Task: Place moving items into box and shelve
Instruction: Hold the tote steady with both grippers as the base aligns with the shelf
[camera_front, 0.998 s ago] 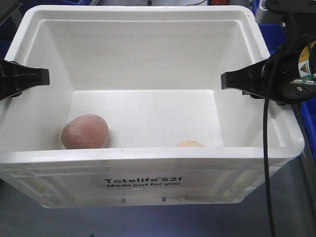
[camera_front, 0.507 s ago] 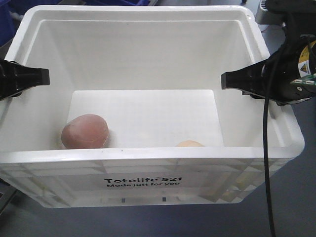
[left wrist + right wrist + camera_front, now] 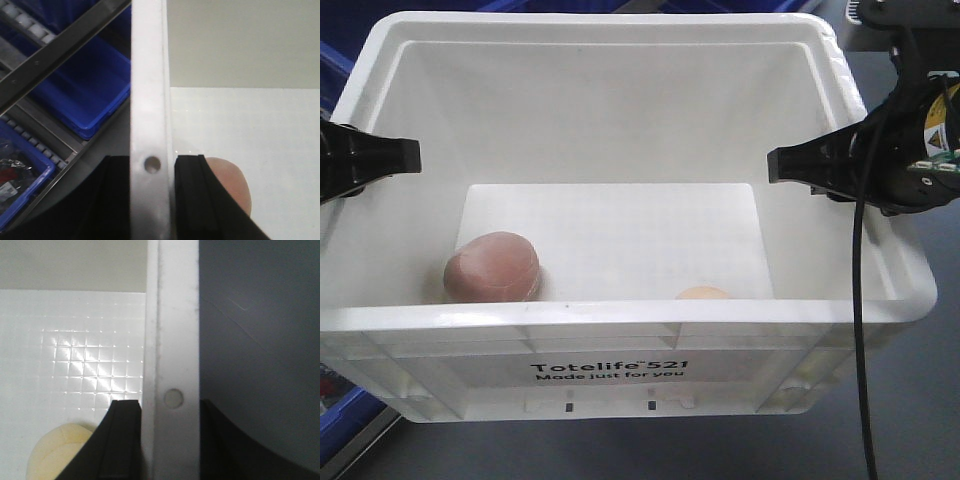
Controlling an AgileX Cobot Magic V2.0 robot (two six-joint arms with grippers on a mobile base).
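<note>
— Where were the balls?
— Pink ball [image 3: 492, 267] near-left, peach ball [image 3: 704, 292] near-right, inside the box [image 3: 610, 340].
— Pincers?
— Left pincer [image 3: 150, 200] and right pincer [image 3: 170, 440] each clenched on a side rim.

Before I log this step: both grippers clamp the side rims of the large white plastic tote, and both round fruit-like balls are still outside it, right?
Not quite. The dull pinkish-brown ball and pale yellow-orange ball lie inside the large white plastic tote, per the front-facing view. Both grippers do clamp its rims.
</note>
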